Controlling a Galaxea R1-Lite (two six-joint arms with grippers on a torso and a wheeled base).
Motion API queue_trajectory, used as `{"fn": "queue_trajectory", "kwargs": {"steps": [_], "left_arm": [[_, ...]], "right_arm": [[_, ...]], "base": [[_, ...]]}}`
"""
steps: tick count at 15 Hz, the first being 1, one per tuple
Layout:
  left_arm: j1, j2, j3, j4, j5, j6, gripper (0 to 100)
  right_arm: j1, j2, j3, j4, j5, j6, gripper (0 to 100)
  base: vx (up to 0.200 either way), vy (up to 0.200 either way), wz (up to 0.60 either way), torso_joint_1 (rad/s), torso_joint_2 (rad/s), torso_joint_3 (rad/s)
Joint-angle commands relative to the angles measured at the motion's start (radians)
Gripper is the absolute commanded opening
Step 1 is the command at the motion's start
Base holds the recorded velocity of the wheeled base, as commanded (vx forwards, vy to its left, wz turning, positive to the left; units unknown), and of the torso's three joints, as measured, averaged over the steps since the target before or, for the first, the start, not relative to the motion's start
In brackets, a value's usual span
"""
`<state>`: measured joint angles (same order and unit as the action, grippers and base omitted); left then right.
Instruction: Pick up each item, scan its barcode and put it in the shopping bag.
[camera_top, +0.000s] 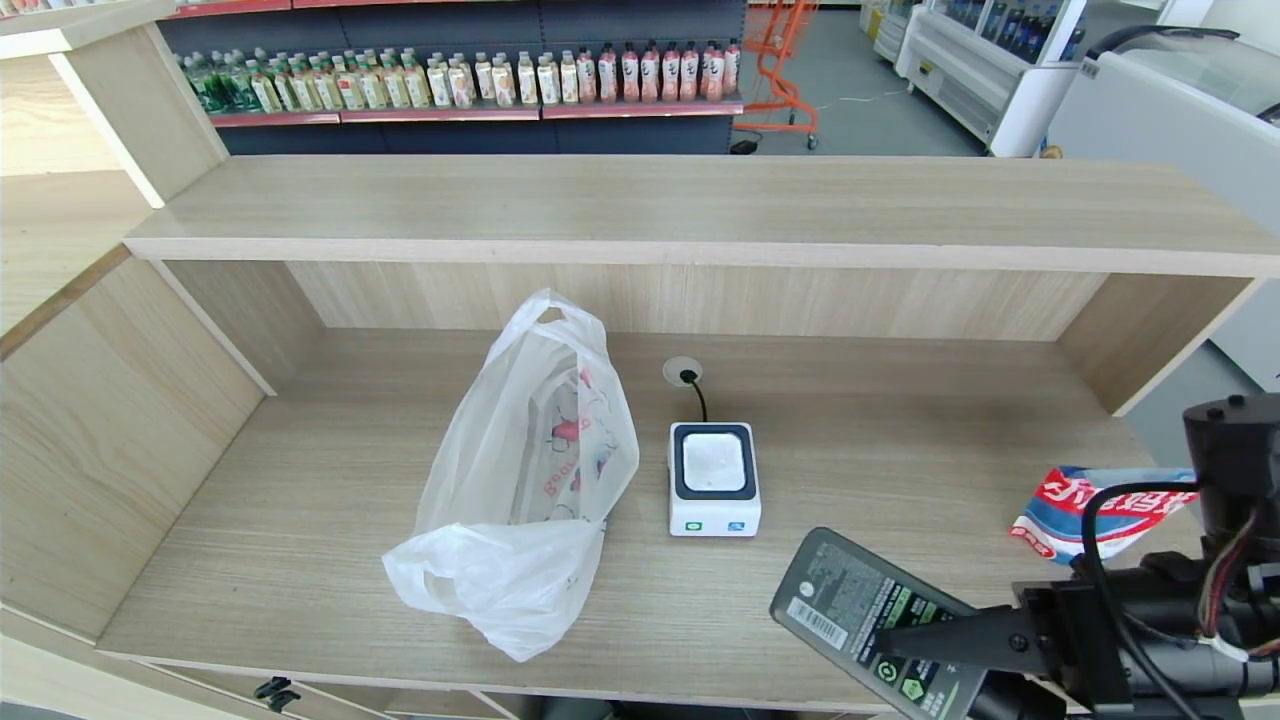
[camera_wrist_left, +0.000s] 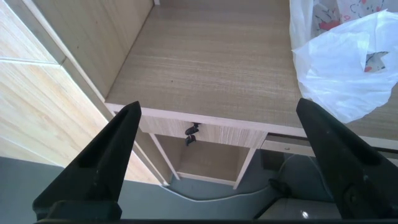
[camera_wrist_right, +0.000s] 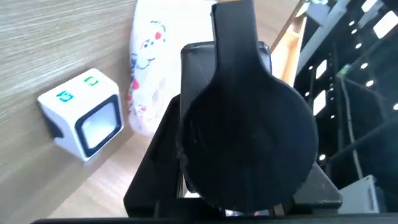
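Right tool (camera_top: 900, 640) clenched on flat dark-grey pack (camera_top: 850, 595), lower right of frame.
Risk: barcode label (camera_top: 818, 622) faces up, away from white cube scanner (camera_top: 714, 478) mid-frame; scan may miss, or end-held pack may slip.

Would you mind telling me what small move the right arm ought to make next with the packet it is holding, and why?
Probably carry the dark packet across over the scanner and turn its barcode downward. The right gripper holds it near the counter's front edge, short of the scanner, with the barcode label facing up, and the scanner's window faces up too.
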<state>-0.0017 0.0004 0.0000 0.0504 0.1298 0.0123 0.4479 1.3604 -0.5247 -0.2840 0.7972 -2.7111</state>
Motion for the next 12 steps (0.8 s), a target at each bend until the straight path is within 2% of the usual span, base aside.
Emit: {"fn": "queue_trajectory", "kwargs": {"steps": [1, 3, 6, 9, 12], "left_arm": [[0.0, 0.0, 0.0, 0.0, 0.001, 0.0, 100], [0.0, 0.0, 0.0, 0.0, 0.001, 0.0, 100], [0.0, 0.0, 0.0, 0.0, 0.001, 0.0, 100], [0.0, 0.0, 0.0, 0.0, 0.001, 0.0, 100], [0.0, 0.0, 0.0, 0.0, 0.001, 0.0, 100]], "right_arm": [[0.089, 0.088, -0.015, -0.044, 0.033, -0.022, 0], [0.149, 0.123, -0.012, -0.127, 0.054, -0.022, 0], [0.155, 0.151, -0.035, -0.213, 0.065, -0.021, 0], [0.157, 0.151, -0.041, -0.241, 0.079, -0.019, 0], [0.155, 0.149, -0.046, -0.359, 0.077, -0.018, 0]], "base": [[0.0, 0.0, 0.0, 0.0, 0.0, 0.0], [0.0, 0.0, 0.0, 0.0, 0.0, 0.0], [0.0, 0.0, 0.0, 0.0, 0.0, 0.0], [0.0, 0.0, 0.0, 0.0, 0.0, 0.0], [0.0, 0.0, 0.0, 0.0, 0.0, 0.0]]}}
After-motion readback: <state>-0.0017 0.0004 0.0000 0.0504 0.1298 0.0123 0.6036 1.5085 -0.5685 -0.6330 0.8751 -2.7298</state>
